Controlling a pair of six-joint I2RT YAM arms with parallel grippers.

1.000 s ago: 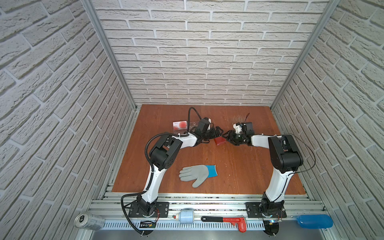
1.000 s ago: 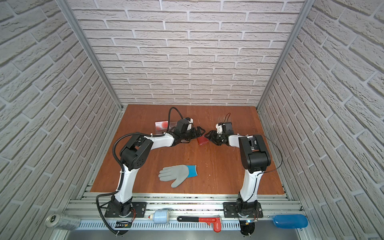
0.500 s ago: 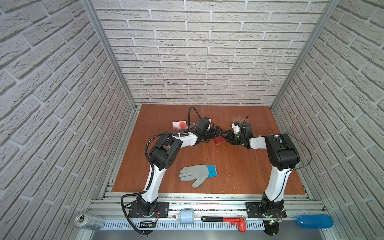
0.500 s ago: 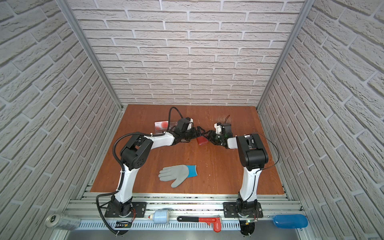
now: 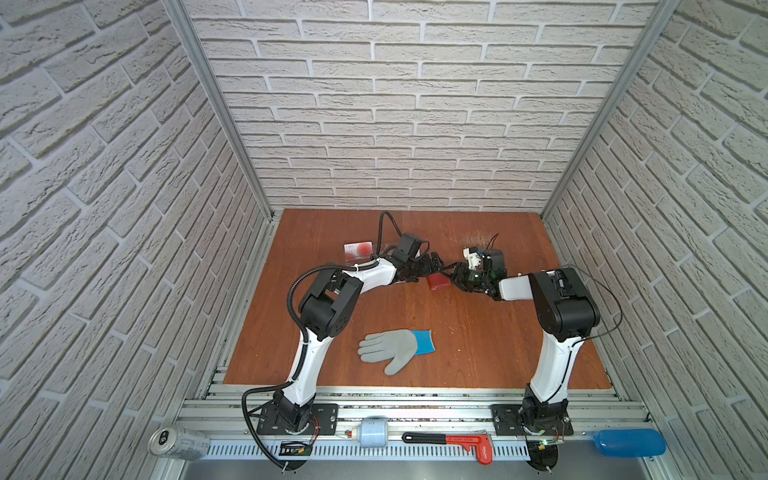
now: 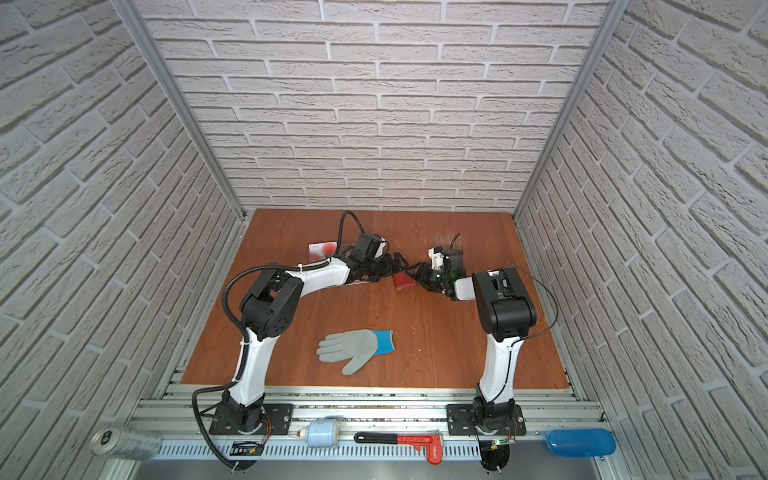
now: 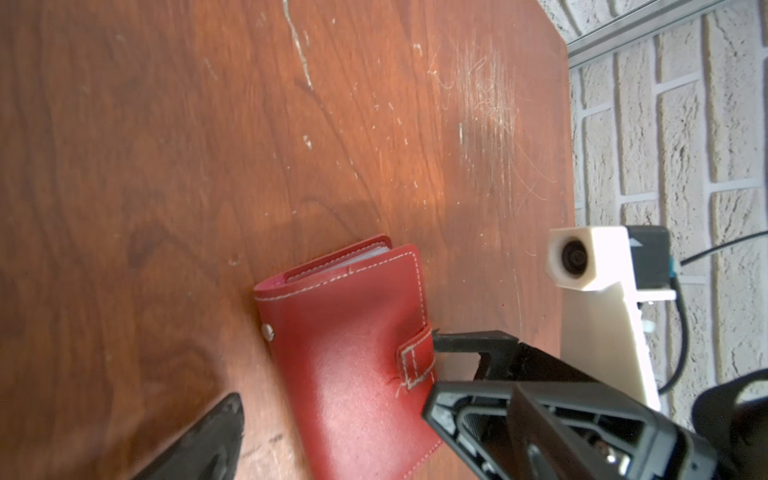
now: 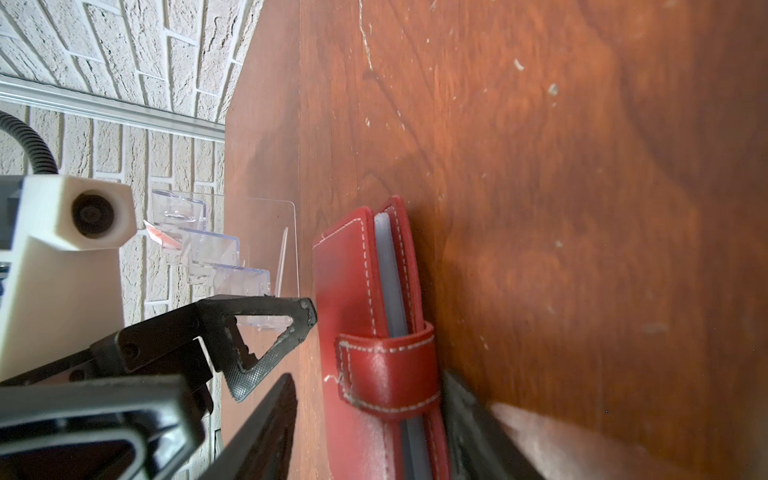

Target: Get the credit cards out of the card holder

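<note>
Checking the scene for you: card holder lies flat on the desk, in the back half, roughly midway between the left and right edges. It's shut, with the strap wrapped round the open edge. Credit cards are hidden inside; you only get pale sleeve edges between the covers in the right wrist view.

Your right tool is partly open and straddles the holder at the strap end. One finger is down at the desk side of the holder. The other is off the top cover, with a strip of wood showing between finger and cover. Not clamped on it.

Your left tool is spread wide and holds nothing. One fingertip sits right at the holder's top cover; can't tell if it touches.

Clear stand with a white red-dotted card sits toward the back-left corner. Grey glove lies well apart, near the front edge.
</note>
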